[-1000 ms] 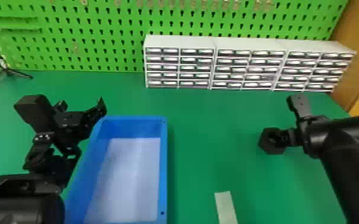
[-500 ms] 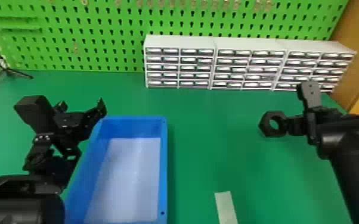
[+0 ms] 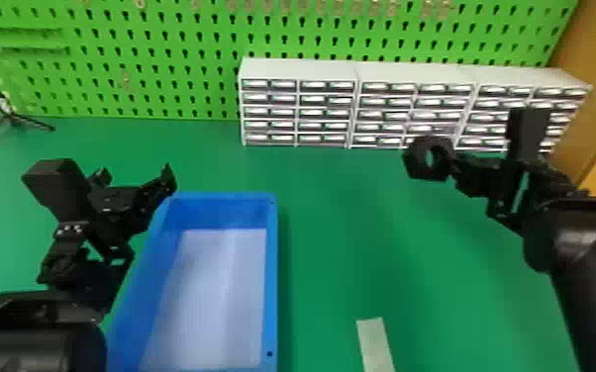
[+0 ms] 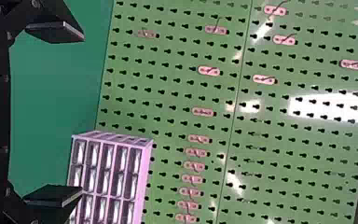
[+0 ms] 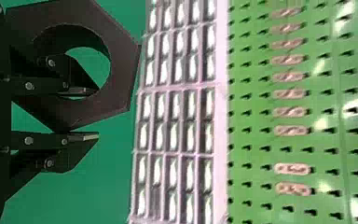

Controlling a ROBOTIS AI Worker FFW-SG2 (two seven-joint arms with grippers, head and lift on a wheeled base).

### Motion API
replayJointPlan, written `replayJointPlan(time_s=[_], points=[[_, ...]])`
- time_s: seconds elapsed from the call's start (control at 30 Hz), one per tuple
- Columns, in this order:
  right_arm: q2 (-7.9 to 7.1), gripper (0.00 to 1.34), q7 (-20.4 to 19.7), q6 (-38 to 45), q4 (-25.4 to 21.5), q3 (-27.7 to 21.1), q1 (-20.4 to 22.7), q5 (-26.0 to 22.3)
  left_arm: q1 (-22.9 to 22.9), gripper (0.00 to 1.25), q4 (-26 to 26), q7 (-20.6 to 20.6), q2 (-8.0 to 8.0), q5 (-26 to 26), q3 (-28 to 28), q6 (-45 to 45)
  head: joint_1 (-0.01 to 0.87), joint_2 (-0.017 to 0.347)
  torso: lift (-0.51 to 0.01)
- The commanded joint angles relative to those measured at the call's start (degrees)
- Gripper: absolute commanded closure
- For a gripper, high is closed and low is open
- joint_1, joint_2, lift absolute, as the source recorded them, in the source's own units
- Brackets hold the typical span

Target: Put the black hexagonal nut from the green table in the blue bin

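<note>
Straight to the head view: can't follow the blue bin [image 3: 272, 297] past the bottom edge, nor the pale strip [image 3: 375, 344]! Can't see all of the white drawer cabinets [image 3: 302, 69], partly behind the black hexagonal nut [image 3: 413, 167] and right arm [image 3: 527, 128]. Can't make out the drawer contents, too blurred. Now, right wrist view: can't see the black hexagonal nut whole, clipped by the top edge, partly covered by the right gripper [image 3: 453, 167]!
</note>
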Motion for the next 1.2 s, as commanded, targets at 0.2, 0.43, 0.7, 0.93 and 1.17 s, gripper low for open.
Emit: replayJointPlan(time_s=[0.2,0.43,0.7,0.93,1.17], points=[[-1.18,1.04,-2.91,-3.55,-4.08,8.57,1.07,-16.56,-0.04,0.13,0.0,0.0,0.0,-0.24,0.12,0.0,0.692,0.008,-0.097],[-3.11,1.04,-4.22,-3.46,-6.45,16.83,0.55,-22.01,-0.04,0.13,0.0,0.09,0.0,-0.59,0.3,0.0,0.692,0.008,-0.097],[-4.69,1.04,-5.54,-3.46,-8.47,25.62,-0.16,-28.87,-0.04,0.13,0.0,0.09,0.0,-0.59,0.47,0.0,0.692,0.008,-0.097],[-6.98,1.04,-6.07,-4.07,-9.26,34.05,-2.0,-33.62,-0.13,0.13,0.0,0.09,0.0,-0.68,0.56,0.0,0.692,0.008,-0.097],[-8.74,1.04,-6.51,-5.04,-9.62,42.14,-4.02,-38.45,-0.13,0.13,0.0,0.09,0.0,-0.76,0.56,0.0,0.692,0.008,-0.097]])
